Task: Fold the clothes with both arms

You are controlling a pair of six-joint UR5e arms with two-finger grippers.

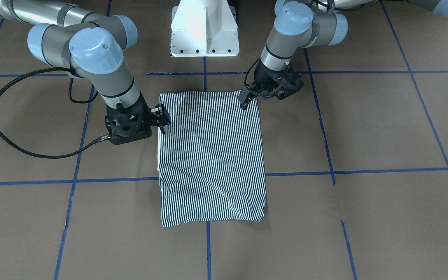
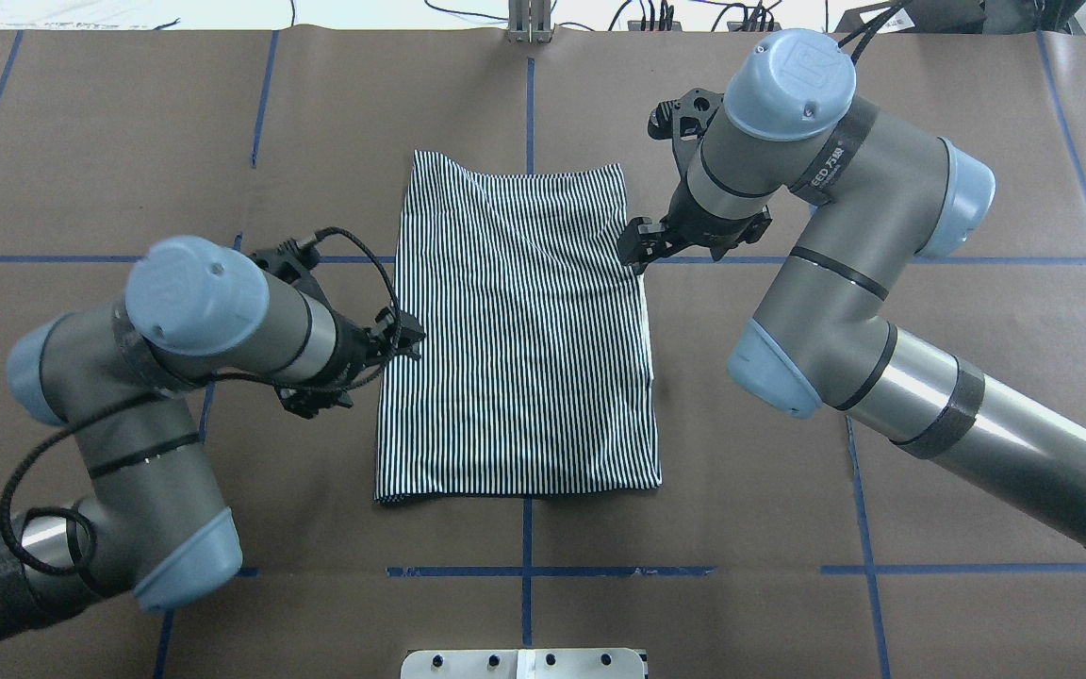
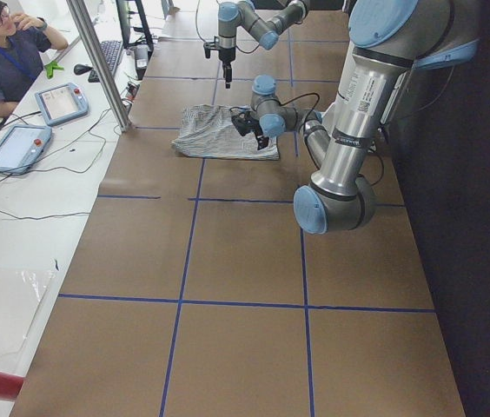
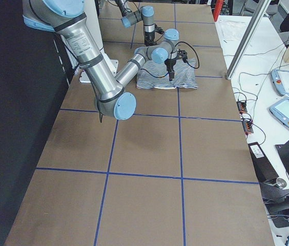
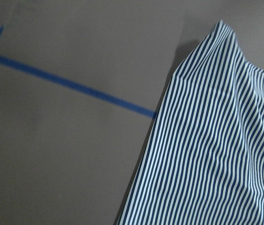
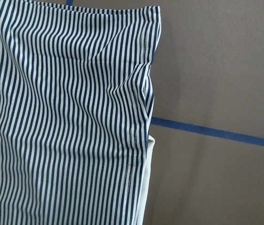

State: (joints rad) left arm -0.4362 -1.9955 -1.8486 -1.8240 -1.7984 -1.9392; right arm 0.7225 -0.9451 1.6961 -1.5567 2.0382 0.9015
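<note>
Brown worktop (image 2: 81,141) marked with a blue tape grid (image 2: 524,571). At its centre lies the striped polo shirt (image 2: 515,330), folded into a tall rectangle, flat, with a cream edge showing along its right side. Left arm (image 2: 194,321) reaches in from the shirt's left; the left gripper (image 2: 408,338) sits at the shirt's left edge, near mid-height, jaws wide open, pinching no fabric. Right arm (image 2: 788,189) comes from the right; the right gripper (image 2: 639,247) meets the shirt's right edge nearer the far end, its jaw opening unclear.
</note>
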